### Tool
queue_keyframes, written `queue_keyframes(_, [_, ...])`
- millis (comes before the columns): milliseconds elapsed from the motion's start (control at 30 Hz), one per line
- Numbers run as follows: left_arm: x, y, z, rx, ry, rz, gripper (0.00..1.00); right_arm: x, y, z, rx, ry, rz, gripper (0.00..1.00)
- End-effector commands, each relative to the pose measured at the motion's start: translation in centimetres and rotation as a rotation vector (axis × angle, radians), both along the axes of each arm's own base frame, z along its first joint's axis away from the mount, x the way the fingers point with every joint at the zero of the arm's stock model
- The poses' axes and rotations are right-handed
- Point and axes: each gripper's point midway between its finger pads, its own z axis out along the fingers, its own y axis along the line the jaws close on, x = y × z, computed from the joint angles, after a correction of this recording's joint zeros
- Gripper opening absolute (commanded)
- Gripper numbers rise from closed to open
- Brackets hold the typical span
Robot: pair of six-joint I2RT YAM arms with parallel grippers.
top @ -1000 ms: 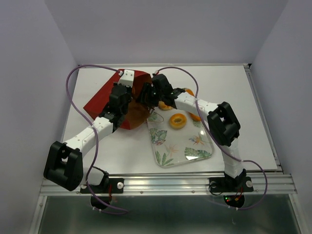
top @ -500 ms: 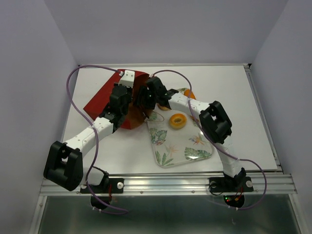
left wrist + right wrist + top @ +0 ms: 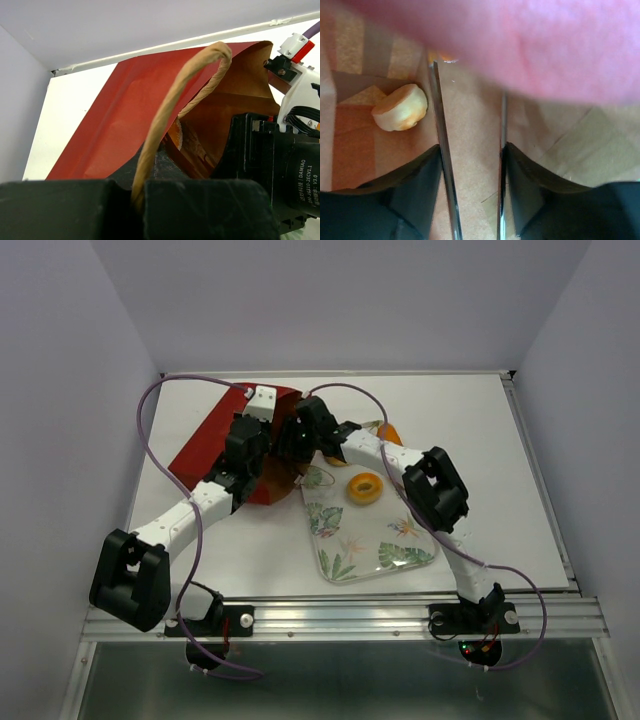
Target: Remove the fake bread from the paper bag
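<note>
Right gripper (image 3: 467, 100) parted, empty, inside the paper bag (image 3: 215, 440); the bun (image 3: 400, 107) lies left of it, so I risk pinching paper. Left gripper (image 3: 142, 197) clamps the twine handle (image 3: 170, 105).

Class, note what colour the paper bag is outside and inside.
The paper bag is dark red outside, brown inside; clearest in the left wrist view.

Matt dark-red paper bag (image 3: 115, 125), rough twisted twine handle (image 3: 172, 107), smooth bun (image 3: 400, 107), glossy tray (image 3: 370, 535)
</note>
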Motion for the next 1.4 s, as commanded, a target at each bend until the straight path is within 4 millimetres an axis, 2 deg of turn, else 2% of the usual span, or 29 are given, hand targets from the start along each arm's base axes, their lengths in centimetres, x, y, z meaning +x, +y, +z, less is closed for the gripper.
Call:
queue_keyframes(0, [-0.4, -0.3, 3.4, -0.068, -0.104, -0.009, 0.0, -0.1, 1.4, 1.2, 0.044, -0.003, 0.025, 0.54])
queue_keyframes(133, [-0.4, -0.2, 3.4, -0.069, -0.107, -0.005, 0.0, 0.0, 1.0, 0.9, 0.015, -0.005, 0.01, 0.47])
queue_keyframes(300, [-0.4, 0.0, 3.2, -0.063, -0.105, 0.009, 0.0, -0.1, 0.6, 1.5, 0.012, -0.019, 0.012, 0.29])
queue_keyframes(400, [-0.4, 0.2, 3.1, -0.063, -0.103, 0.023, 0.0, -0.2, 0.4, 3.0, 0.025, -0.054, 0.012, 0.2])
queue_keyframes(500, [-0.4, 0.5, 3.2, -0.06, -0.107, 0.039, 0.0, -0.4, 0.0, 5.3, 0.057, -0.115, 0.022, 0.17])
queue_keyframes(567, [-0.4, 0.7, 3.1, -0.059, -0.106, 0.045, 0.0, -0.8, -0.4, 5.6, 0.057, -0.131, 0.025, 0.13])
queue_keyframes(600, [-0.5, 0.8, 3.0, -0.056, -0.105, 0.05, 0.0, -0.9, -0.5, 7.4, 0.081, -0.171, 0.034, 0.13])
queue_keyframes(633, [-0.5, 0.8, 3.0, -0.054, -0.105, 0.053, 0.0, -1.0, -0.7, 8.0, 0.089, -0.184, 0.035, 0.13])
queue_keyframes(667, [-0.5, 0.9, 3.0, -0.051, -0.105, 0.054, 0.0, -1.5, -1.0, 7.7, 0.088, -0.182, 0.042, 0.1])
queue_keyframes(700, [-0.5, 0.9, 3.0, -0.051, -0.105, 0.059, 0.0, -1.7, -1.1, 8.4, 0.098, -0.199, 0.049, 0.1])
queue_keyframes(733, [-0.5, 1.0, 3.0, -0.047, -0.105, 0.061, 0.0, -1.9, -1.3, 10.2, 0.12, -0.237, 0.053, 0.1])
queue_keyframes(767, [-0.5, 1.1, 3.1, -0.048, -0.106, 0.064, 0.0, -2.3, -1.8, 10.6, 0.119, -0.249, 0.053, 0.1])
queue_keyframes(800, [-0.5, 1.1, 3.1, -0.048, -0.106, 0.064, 0.0, -2.4, -2.0, 10.1, 0.108, -0.244, 0.055, 0.1])
queue_keyframes(833, [-0.4, 1.1, 3.1, -0.047, -0.107, 0.067, 0.0, -2.7, -2.3, 11.2, 0.116, -0.262, 0.055, 0.1])
queue_keyframes(933, [-0.2, 1.1, 3.2, -0.045, -0.11, 0.073, 0.0, -3.8, -3.2, 12.1, 0.117, -0.281, 0.074, 0.1])
queue_keyframes(1000, [-0.2, 1.1, 3.3, -0.045, -0.111, 0.078, 0.0, -4.4, -3.6, 12.4, 0.115, -0.288, 0.086, 0.1])
queue_keyframes(1033, [-0.1, 1.1, 3.4, -0.043, -0.112, 0.079, 0.0, -4.9, -4.1, 11.9, 0.101, -0.278, 0.09, 0.11])
queue_keyframes(1100, [-0.1, 1.3, 3.6, -0.037, -0.116, 0.083, 0.0, -5.6, -5.0, 12.8, 0.092, -0.294, 0.093, 0.11])
queue_keyframes(1133, [-0.1, 1.3, 3.7, -0.034, -0.119, 0.083, 0.0, -6.1, -5.6, 12.5, 0.074, -0.292, 0.099, 0.11])
queue_keyframes(1167, [-0.1, 1.3, 3.9, -0.033, -0.123, 0.086, 0.0, -6.9, -6.3, 11.3, 0.05, -0.272, 0.11, 0.11])
queue_keyframes(1200, [-0.2, 1.4, 4.0, -0.027, -0.125, 0.083, 0.0, -7.8, -6.9, 12.5, 0.063, -0.287, 0.115, 0.11])
queue_keyframes(1233, [-0.2, 1.4, 4.1, -0.024, -0.128, 0.083, 0.0, -8.0, -7.8, 12.8, 0.059, -0.289, 0.115, 0.11])
queue_keyframes(1267, [-0.3, 1.4, 4.0, -0.023, -0.128, 0.081, 0.0, -8.8, -8.5, 12.1, 0.044, -0.279, 0.125, 0.11])
queue_keyframes(1300, [-0.3, 1.5, 4.1, -0.018, -0.13, 0.083, 0.0, -9.6, -9.5, 14.0, 0.059, -0.318, 0.121, 0.11])
queue_keyframes(1367, [-0.2, 1.5, 4.0, -0.007, -0.127, 0.083, 0.0, -10.5, -11.2, 14.5, 0.04, -0.361, 0.131, 0.11])
